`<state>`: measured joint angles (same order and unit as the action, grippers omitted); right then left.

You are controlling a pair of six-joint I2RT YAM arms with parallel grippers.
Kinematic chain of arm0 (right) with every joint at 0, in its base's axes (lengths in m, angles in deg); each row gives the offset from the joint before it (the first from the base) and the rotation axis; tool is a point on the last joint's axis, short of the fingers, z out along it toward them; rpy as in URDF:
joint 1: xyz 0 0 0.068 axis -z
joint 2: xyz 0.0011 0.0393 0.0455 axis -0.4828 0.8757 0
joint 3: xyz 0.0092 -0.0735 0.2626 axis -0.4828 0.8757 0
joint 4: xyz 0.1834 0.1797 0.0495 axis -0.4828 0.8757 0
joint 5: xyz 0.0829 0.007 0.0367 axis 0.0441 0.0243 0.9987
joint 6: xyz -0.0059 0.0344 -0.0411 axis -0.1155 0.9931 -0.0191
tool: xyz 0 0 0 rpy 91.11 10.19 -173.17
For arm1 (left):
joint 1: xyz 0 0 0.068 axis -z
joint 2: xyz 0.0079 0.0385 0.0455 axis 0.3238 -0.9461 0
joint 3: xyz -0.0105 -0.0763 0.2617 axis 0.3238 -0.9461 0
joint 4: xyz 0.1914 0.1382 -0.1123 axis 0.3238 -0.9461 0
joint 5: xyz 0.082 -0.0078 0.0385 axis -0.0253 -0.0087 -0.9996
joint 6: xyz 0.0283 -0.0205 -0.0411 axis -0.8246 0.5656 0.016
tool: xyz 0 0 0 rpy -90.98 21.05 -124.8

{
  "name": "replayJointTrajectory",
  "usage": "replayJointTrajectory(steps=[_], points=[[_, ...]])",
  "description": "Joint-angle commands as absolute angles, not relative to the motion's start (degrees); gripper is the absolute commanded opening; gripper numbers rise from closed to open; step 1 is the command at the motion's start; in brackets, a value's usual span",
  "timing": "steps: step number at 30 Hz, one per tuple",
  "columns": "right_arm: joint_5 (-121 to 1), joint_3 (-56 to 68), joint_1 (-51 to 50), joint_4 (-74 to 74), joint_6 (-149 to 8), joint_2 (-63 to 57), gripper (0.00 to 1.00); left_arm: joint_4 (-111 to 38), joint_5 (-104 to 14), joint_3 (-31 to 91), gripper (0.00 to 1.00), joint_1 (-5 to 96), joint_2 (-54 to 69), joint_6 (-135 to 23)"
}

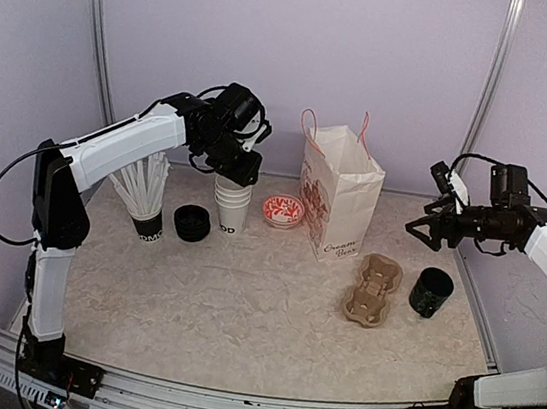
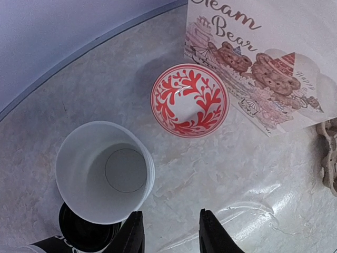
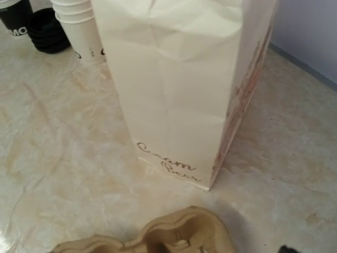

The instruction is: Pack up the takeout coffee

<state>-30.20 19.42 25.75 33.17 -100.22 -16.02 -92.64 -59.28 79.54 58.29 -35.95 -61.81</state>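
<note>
Seems the cup-grabbing step; hovers above the white cups (image 1: 231, 204) with left jaws narrow and empty, right jaws wide, facing the bag (image 1: 340, 198); next needs lowering onto the top rim.

Figure: A printed paper bag (image 1: 340, 198) stood upright on the worktop (image 1: 219, 308). A red-patterned bowl (image 1: 283, 210) lay just left of it. A cardboard cup carrier (image 1: 371, 290) and a black pot (image 1: 430, 292) sat in front of it to the right, and a cup of straws (image 1: 146, 216) stood far left.
</note>
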Motion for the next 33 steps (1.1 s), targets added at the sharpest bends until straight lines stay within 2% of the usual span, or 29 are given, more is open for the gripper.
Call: replayJointTrajectory(steps=[1,6,16,27,33], points=[[-29.1,20.0,24.2,33.4,-100.7,-15.0,0.89,-94.0,-57.1,83.8,0.35,57.4,-39.7,-61.3],[-29.1,19.9,23.6,33.4,-100.5,-13.9,0.89,-93.3,-57.6,86.5,0.28,56.3,-43.4,-61.1],[-29.6,19.5,23.1,33.9,-101.0,-12.8,0.88,-91.9,-59.3,86.7,0.25,55.1,-46.4,-61.0],[-30.0,19.5,22.7,34.1,-101.1,-12.4,0.88,-92.1,-59.1,86.6,0.01,55.1,-46.4,-61.1],[-26.0,16.9,21.1,37.4,-102.5,-12.3,0.86,-94.1,-59.0,86.8,0.00,57.6,-42.2,-60.7]])
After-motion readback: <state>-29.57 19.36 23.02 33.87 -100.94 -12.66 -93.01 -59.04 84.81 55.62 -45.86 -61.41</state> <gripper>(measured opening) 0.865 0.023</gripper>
